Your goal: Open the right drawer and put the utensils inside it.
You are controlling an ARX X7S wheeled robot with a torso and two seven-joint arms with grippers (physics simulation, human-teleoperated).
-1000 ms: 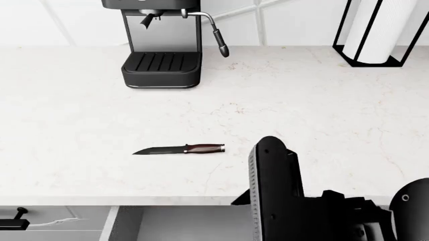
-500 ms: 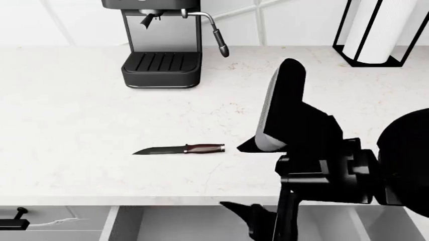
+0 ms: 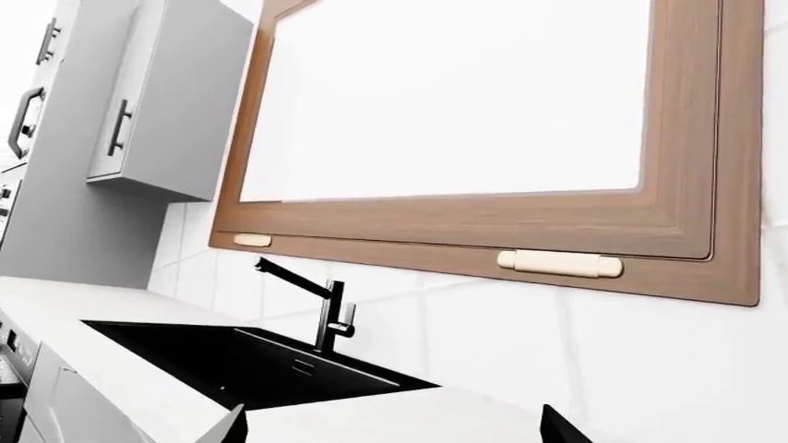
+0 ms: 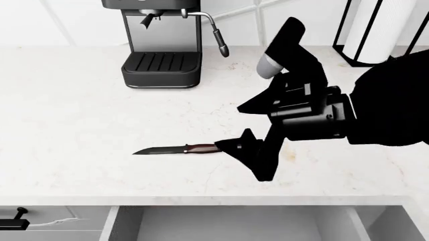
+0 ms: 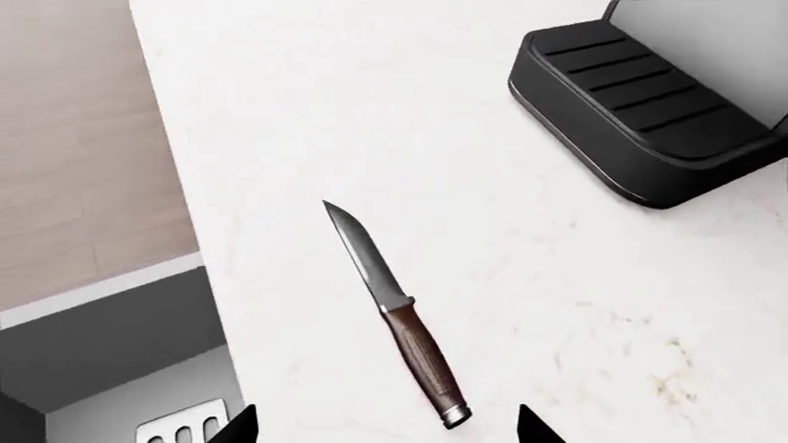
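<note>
1. The right gripper hangs over the white counter, fingers spread wide and holding nothing, its lower finger above the butt of the knife.
2. The knife lies flat on the counter, blade tip toward 9 o'clock in the head view.
3. The right drawer stands open at 6 o'clock; a slotted spatula shows inside it.
4. An espresso machine stands at 11 o'clock, a paper-towel holder at 1 o'clock.
5. The left gripper faces a sink and window; its grip cannot be told.

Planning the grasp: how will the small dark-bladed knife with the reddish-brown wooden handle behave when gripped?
The dark-bladed knife with the reddish-brown handle looks rigid, so probably no flex. It lies flat on the smooth white marble counter, so it may slide or spin if nudged. Its rounded handle could twist between fingers.
</note>
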